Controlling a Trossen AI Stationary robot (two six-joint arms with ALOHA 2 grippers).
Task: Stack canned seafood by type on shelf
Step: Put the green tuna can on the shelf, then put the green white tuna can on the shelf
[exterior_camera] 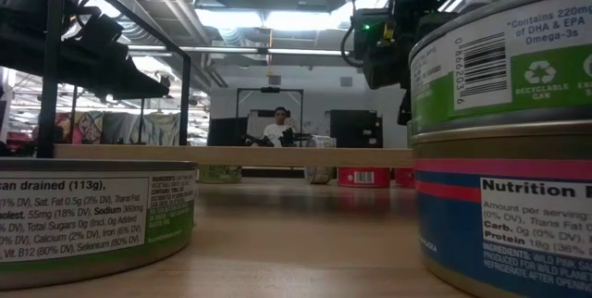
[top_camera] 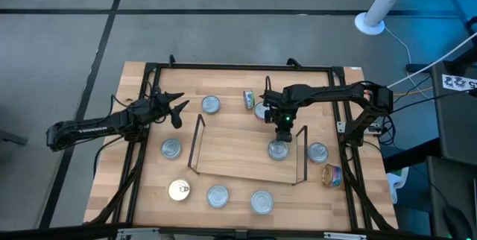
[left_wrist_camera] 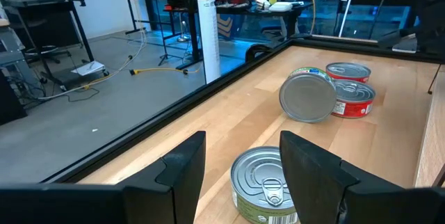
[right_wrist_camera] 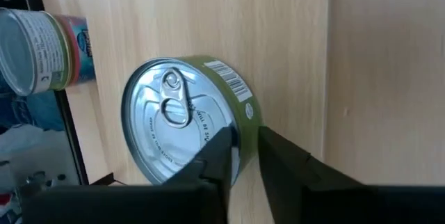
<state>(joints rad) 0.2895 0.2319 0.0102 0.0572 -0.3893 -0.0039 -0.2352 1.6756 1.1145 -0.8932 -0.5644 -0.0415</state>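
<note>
Low view: "Nutrition" and "Omega-3s" on stacked tins (exterior_camera: 504,131); right gripper (right_wrist_camera: 242,156) slightly apart above green-labelled tin (right_wrist_camera: 184,120).

The left arm (top_camera: 97,126), a dark jointed limb, is seen stretched from the left edge of the high view toward the centre, lying nearly level in the left half of the frame. Its black two-finger left gripper (top_camera: 177,110) is held with the fingers (left_wrist_camera: 181,172) clearly spread apart, nothing being clasped between them.

The right arm (top_camera: 335,95), equally dark, is folded at an elbow at the right of the frame and is extended leftward to the centre. Its wrist is turned downward, and the black right gripper (top_camera: 283,130) is pointed at the surface below. Its fingers (right_wrist_camera: 219,156) are seen set close together, only a narrow gap being left between them.
</note>
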